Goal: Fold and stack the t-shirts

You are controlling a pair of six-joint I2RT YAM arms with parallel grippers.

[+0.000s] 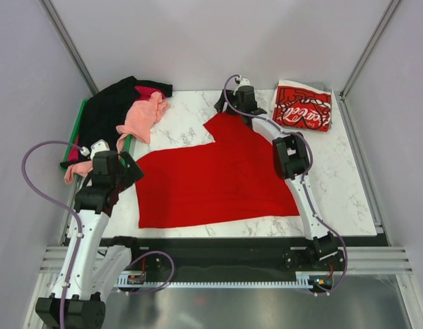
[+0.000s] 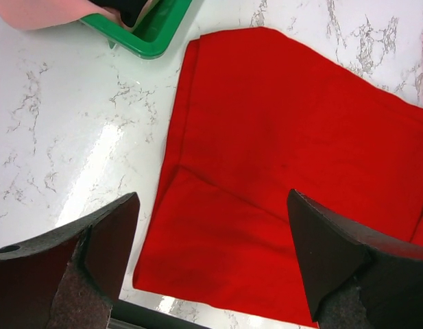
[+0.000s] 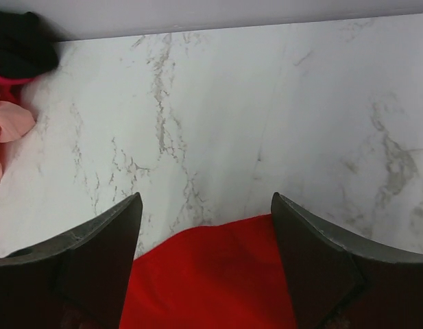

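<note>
- Both sets of jaws are standing wide open, holding nothing.
- My left gripper (image 2: pixel 212 205) is hovering over the folded corner of the plain red t-shirt (image 2: pixel 300 137); my right gripper (image 3: pixel 206 205) is straddling its far tip, possibly not touching.
- I am risking a single-layer pinch, skewing the fold.

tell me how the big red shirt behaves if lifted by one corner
The plain red shirt would probably droop limply: it lies flat and thin, one edge folded over. Pushed, it may bunch or slide, since the marble table looks glossy.

tray (image 2: pixel 160 27) seemingly mostly buried, red shirt (image 2: pixel 300 137) cropped
</note>
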